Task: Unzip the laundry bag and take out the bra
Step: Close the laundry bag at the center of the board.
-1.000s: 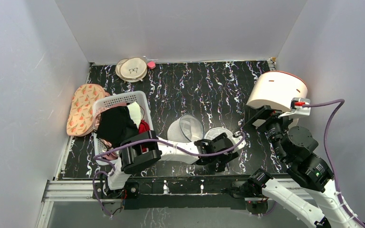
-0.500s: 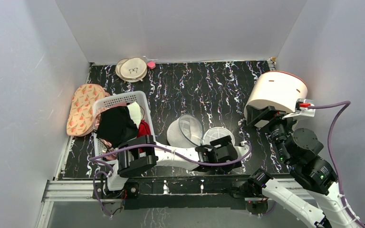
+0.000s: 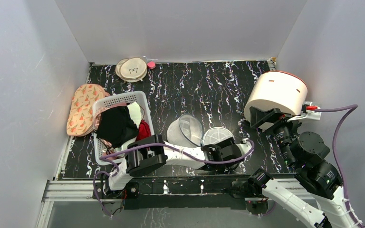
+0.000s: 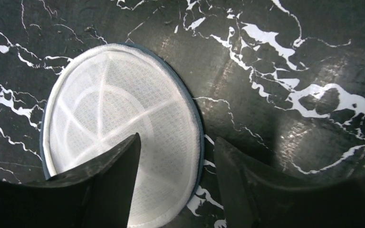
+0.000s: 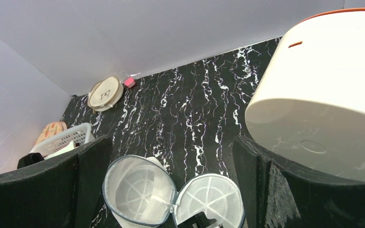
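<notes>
The small round white mesh laundry bag with a dark zipper rim [image 3: 185, 130] lies unzipped on the black marbled table [image 3: 209, 85], near the middle and toward the near edge. Its two halves are spread like a clamshell: the left half is tilted up, and the right half [image 4: 119, 128] lies flat. I cannot make out a bra in either half.

The left gripper [image 4: 176, 142] hovers over the flat half with its jaws about half open and nothing between them. One finger [image 4: 119, 166] is above the mesh and the other is past the rim, over bare table. The right gripper [image 5: 166, 142] hangs high on the right beside the big cream drum [image 3: 278, 92], spread wide and empty.

The likely trouble is a wrong grab. If the left jaws close where they stand, they probably pinch the rim of the flat half rather than any garment. A lift would then carry the whole light pod or fold it shut. With the right arm well apart from the bag, nothing braces it, so a push could slide it across the smooth table. Thin mesh may also snag on a fingertip.
</notes>
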Tool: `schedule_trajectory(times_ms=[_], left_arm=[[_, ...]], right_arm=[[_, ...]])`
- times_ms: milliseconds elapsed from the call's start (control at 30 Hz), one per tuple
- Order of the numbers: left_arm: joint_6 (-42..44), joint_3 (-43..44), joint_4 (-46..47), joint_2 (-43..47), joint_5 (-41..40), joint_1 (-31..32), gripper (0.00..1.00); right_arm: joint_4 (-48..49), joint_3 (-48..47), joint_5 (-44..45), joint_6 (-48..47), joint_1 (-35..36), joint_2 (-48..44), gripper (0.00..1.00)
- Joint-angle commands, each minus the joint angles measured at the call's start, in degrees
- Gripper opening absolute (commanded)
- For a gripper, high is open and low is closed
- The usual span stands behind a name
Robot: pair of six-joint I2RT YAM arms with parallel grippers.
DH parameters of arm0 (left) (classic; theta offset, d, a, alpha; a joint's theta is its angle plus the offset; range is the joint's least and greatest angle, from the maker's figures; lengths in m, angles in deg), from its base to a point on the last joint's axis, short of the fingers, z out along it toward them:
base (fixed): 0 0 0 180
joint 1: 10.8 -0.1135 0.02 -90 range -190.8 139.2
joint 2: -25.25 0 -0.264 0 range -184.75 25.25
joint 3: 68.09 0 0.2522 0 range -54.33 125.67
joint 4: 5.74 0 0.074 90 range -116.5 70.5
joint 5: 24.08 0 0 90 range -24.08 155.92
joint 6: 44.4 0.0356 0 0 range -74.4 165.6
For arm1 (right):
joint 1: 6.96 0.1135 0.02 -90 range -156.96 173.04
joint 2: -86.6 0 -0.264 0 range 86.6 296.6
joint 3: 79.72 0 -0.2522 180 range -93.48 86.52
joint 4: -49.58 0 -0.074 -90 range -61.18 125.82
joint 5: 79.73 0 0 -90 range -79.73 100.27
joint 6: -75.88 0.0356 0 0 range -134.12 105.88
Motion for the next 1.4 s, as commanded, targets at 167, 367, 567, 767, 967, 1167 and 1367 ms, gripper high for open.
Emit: schedule_trajectory(times_ms=[167,367,567,767,967,1167,1367], left_arm=[[-5.04,-2.23,-7.39,1.34,1.69,-1.66,0.26],[-5.73,-1.96,-7.15,4.54,5.41,-2.25,0.08],[-5.38,-1.26,-6.51,7.65,7.12,-2.97,0.0],[-7.6,-1.67,-4.44,11.75,10.79,-4.22,0.0],[-10.25,1.2,-3.16,8.49,8.24,-4.6,0.45],[-11.65,7.18,-4.64,1.62,6.37,-5.36,0.52],[-14.02,12.98,-8.77,-3.93,5.28,-6.51,0.53]], right_arm=[[1.87,-0.66,-1.21,1.54,-0.13,-0.32,0.98],[2.22,-0.32,-1.87,1.72,-0.15,0.37,0.98],[2.33,-0.19,-2.18,1.89,-0.13,0.75,0.98],[2.48,0.05,-2.3,2.06,-0.11,1.36,0.98],[3.03,-1.16,-2.3,1.61,-0.11,1.72,0.98],[1.46,-2.48,-1.5,1.28,-0.18,1.49,0.98],[0.51,-2.33,-1.37,1.62,-0.13,0.45,0.98]])
